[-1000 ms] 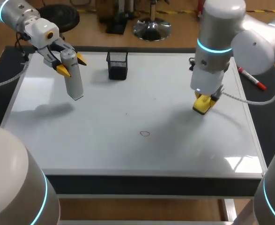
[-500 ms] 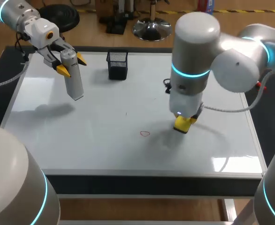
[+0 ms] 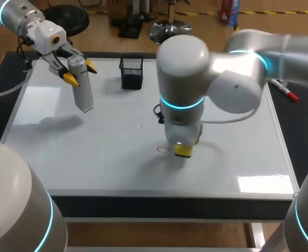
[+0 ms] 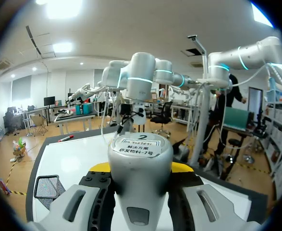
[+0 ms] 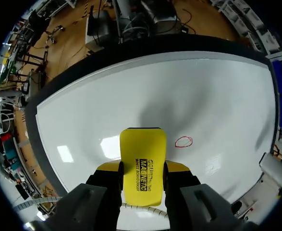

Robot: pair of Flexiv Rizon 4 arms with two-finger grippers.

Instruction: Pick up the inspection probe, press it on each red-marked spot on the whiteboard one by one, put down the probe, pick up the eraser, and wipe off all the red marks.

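Observation:
My left gripper (image 3: pixel 76 72) hangs over the whiteboard's (image 3: pixel 106 157) far left corner, shut on the white cylindrical probe (image 3: pixel 82 87), which points down and clear of the board. In the left wrist view the probe (image 4: pixel 140 173) fills the gap between the fingers of that gripper (image 4: pixel 140 169). My right arm reaches across to the board's middle front. Its gripper (image 3: pixel 183 149) is shut on the yellow eraser (image 3: pixel 183 150), just right of a small red ring mark (image 3: pixel 162 149). In the right wrist view the eraser (image 5: pixel 142 163) sits between the fingers of the right gripper (image 5: pixel 141 169), with the red mark (image 5: pixel 183 142) close beside it.
A black mesh pen holder (image 3: pixel 131 72) stands at the board's far middle. A red marker (image 3: pixel 283 88) lies off the board's right edge. A faint small dot (image 3: pixel 141 126) shows near the board's centre.
My right arm has swept leftward and toward the front with the eraser, from the board's right side to just beside the red mark. The left arm and probe have stayed still.

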